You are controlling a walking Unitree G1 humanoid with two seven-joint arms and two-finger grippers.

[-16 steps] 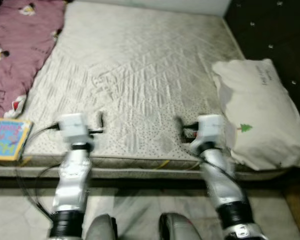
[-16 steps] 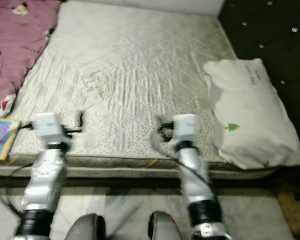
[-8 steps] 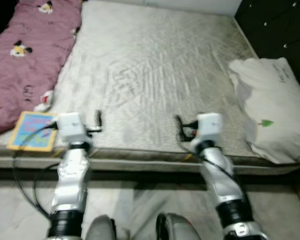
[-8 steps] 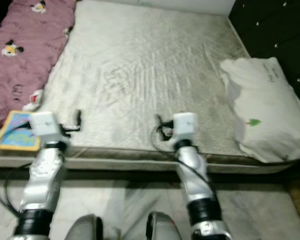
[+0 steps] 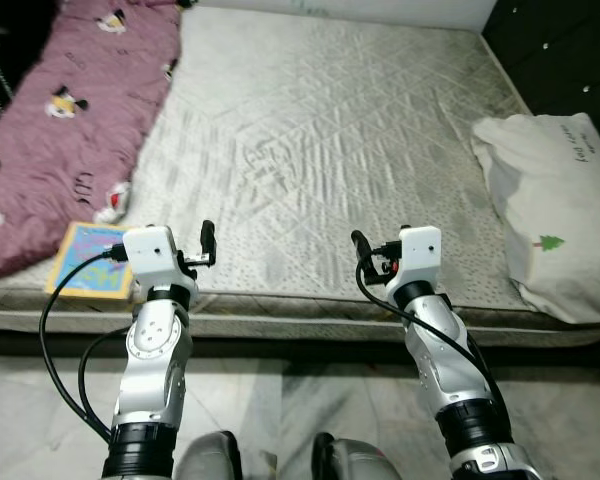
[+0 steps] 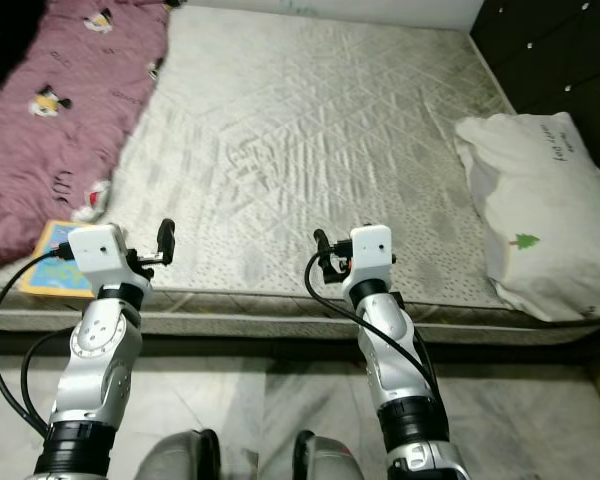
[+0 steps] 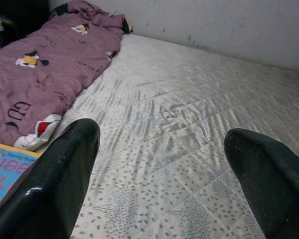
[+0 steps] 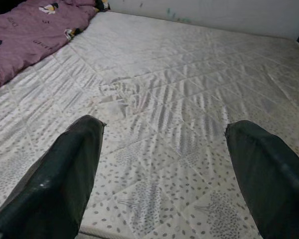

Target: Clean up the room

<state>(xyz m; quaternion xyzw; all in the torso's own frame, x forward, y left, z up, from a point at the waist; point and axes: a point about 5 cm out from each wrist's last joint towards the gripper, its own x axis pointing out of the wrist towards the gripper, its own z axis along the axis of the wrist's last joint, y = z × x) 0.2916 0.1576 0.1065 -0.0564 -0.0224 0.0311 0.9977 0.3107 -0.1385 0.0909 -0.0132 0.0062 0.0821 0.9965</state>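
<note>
A bare quilted mattress is faced, with both arms raised over its near edge.

At the far left, a purple blanket with cartoon prints is heaped along the mattress's left side. It is judged soft, limp and fairly light; it would sag and trail if lifted by 1 corner, so a bunched fold near its edge is the better place to pinch.

Just beside the blanket's near end, a colourful children's book lies flat at the near left corner of the mattress, partly hidden behind the left arm. It is judged thin, stiff and light, with a glossy cover that may slip. Lying flush on the soft surface, it is best taken at an edge reaching towards the mattress border, where 1 finger can be pressed underneath.

The left gripper is held near the book, above the mattress edge, its jaws spread wide and holding nothing. The right gripper is held near the middle of the near edge, its jaws likewise wide and holding nothing.

At the right, a white pillow with a small green tree print rests on the mattress's right side. It is judged bulky, soft and light; a corner or seam would give the firmest hold, since the middle would merely compress.
</note>
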